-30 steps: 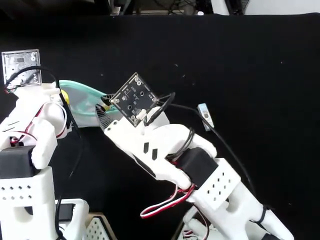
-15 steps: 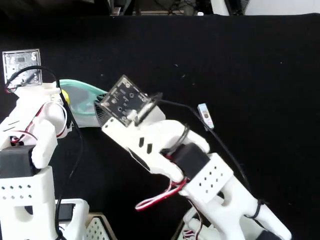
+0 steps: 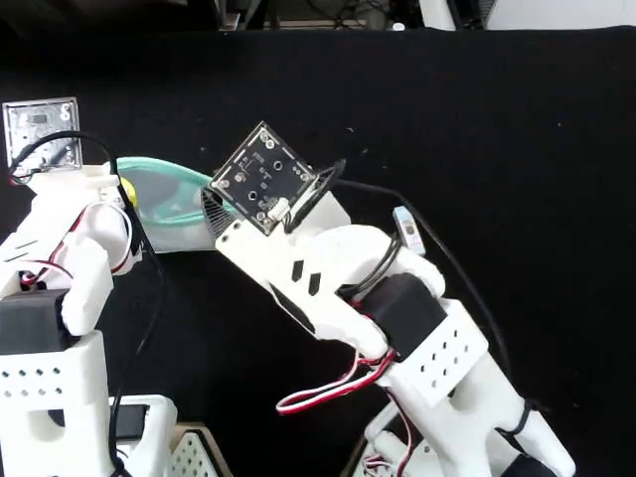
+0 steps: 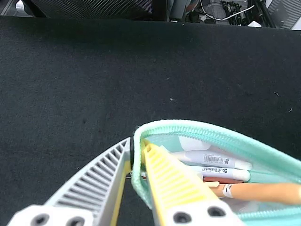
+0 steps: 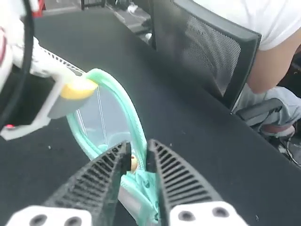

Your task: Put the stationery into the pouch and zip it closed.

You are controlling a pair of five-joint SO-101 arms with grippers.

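**Pouch.** The mint-green pouch (image 3: 164, 204) lies on the black table (image 3: 497, 119) near its left edge, between the two grippers. Its mouth is open. In the left wrist view the pouch (image 4: 225, 134) holds two white pens (image 4: 211, 162) and an orange pen (image 4: 268, 190), lying lengthwise inside.

**Left gripper.** The left gripper (image 3: 124, 189) sits at the pouch's left end. The left wrist view shows this gripper (image 4: 137, 143) clamped on the end of the pouch rim. The grey finger (image 4: 101, 174) is on the outside and the yellow finger (image 4: 164, 179) is on the inside, with the fabric pinched between them.

**Right gripper.** The right gripper (image 3: 211, 207) sits at the pouch's right end, under the arm's camera board (image 3: 263, 179). In the right wrist view the gripper (image 5: 138, 145) has its black fingers (image 5: 106, 174) drawn together to a narrow gap. The rim of the pouch (image 5: 106, 120) runs into that gap. The tan end of the orange pen shows inside the pouch, beside the left finger's tip. The left gripper's yellow tip (image 5: 77, 89) shows at the far end of the rim.

**Loose item.** A small white-and-blue item (image 3: 407, 231) lies on the table beside the right arm, well apart from the pouch.
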